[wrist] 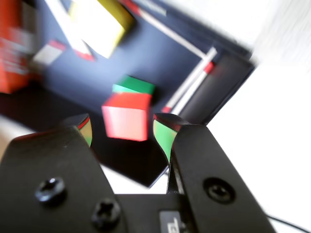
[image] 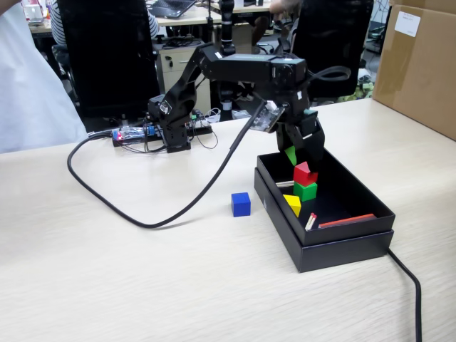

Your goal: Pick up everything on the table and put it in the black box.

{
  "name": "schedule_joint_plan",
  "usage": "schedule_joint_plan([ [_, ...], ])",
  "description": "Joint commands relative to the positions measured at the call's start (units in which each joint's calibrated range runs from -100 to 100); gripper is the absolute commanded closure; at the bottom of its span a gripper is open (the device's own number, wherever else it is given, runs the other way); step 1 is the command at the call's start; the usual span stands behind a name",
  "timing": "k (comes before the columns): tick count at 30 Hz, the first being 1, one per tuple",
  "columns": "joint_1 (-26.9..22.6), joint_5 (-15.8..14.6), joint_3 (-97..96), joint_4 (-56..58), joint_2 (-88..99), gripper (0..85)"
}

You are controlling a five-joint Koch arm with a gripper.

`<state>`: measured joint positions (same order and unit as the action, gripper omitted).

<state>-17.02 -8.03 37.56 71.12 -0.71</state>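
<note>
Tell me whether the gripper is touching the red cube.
Apart. In the wrist view the red cube sits between the open gripper fingertips, with dark gaps on both sides.

Black office chairs (image: 110, 53), desks (image: 192, 18) behind.

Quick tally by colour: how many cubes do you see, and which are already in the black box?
Red cube: 1, in the black box, below the open gripper
Green cube: 1, in the box
Yellow cube: 1, in the box
Blue cube: 1, on the table, outside the box
Total: 4 cubes, 3 in the box
</note>
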Motion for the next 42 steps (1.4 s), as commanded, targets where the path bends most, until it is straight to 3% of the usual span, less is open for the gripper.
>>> schedule_joint_plan([
  [1,2.30,0.15,0.42,0.11,16.03,57.6],
  [2,3.22,0.20,-1.12,0.11,19.47,57.5],
  [6,8.25,1.47,-10.00,0.11,29.80,43.6],
  [11,13.14,2.69,-22.06,-0.06,29.34,39.2],
  [29,9.57,-1.71,-13.27,-2.22,-8.64,38.2],
  [38,9.47,-2.54,-12.72,-2.31,-12.54,56.1],
  [40,9.62,-2.74,-12.72,-2.31,-11.16,67.4],
  [42,9.91,-2.74,-12.81,-2.31,-9.21,73.1],
])
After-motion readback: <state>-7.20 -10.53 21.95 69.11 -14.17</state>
